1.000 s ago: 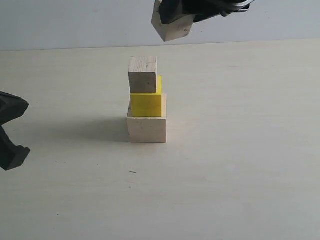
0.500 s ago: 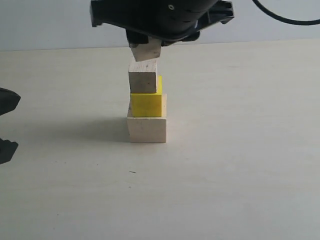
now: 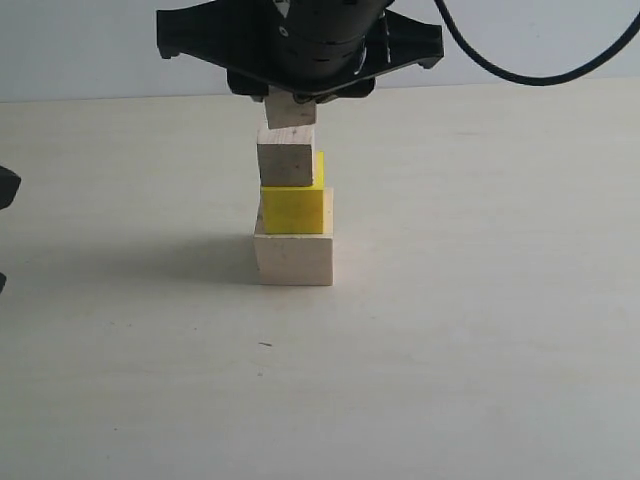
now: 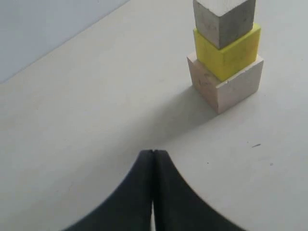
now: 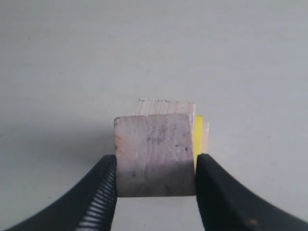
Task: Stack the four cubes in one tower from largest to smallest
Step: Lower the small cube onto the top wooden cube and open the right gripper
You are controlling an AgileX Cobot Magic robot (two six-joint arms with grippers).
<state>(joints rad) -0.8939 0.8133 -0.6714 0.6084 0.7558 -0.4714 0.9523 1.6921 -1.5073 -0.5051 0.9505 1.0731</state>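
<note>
Over the tower (image 3: pixel 293 240), at twelve o'clock of the medium cube (image 3: pixel 287 160), the right pincer (image 3: pixel 292 98) clamps the smallest cube (image 3: pixel 291 110) by two opposite sides; whether it touches the face below, I cannot tell. This looks like the last placement: yellow cube (image 3: pixel 293 208) and largest cube (image 3: pixel 293 258) are already stacked on the desk (image 3: pixel 480 330). Next calls for a level, centred set-down, then a gentle spreading of the jaws. As a cube it has no long axis; its faces sit nearly square to the tower. Left pincer (image 4: pixel 153 161), pressed shut and empty, waits well apart at nine o'clock
</note>
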